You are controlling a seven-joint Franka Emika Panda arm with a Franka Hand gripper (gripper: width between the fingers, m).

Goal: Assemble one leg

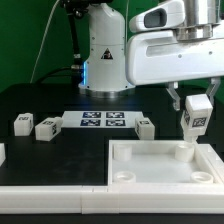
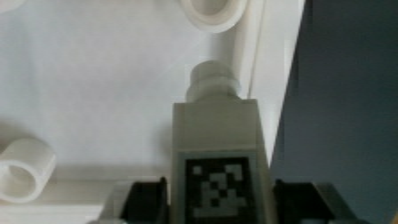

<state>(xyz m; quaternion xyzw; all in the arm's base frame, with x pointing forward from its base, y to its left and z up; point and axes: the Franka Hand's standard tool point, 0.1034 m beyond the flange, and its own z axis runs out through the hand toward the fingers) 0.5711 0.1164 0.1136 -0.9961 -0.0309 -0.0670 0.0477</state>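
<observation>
My gripper (image 1: 196,102) is shut on a leg (image 1: 195,117), a small white block with a black-and-white tag, and holds it upright just above the far right corner of the large white tray-like piece (image 1: 150,175). In the wrist view the held leg (image 2: 221,130) fills the middle, its tag (image 2: 219,190) between my dark fingers (image 2: 150,200), and its round tip points at the tray's floor (image 2: 107,90) near a corner socket (image 2: 217,14). Three more legs lie on the black table: two at the exterior view's left (image 1: 23,122) (image 1: 47,127), one past the tray (image 1: 145,127).
The marker board (image 1: 103,121) lies flat between the loose legs. The robot's white base (image 1: 104,60) stands behind it. Another round socket (image 2: 22,165) shows in the wrist view. The tray's raised wall (image 1: 60,187) runs along the front.
</observation>
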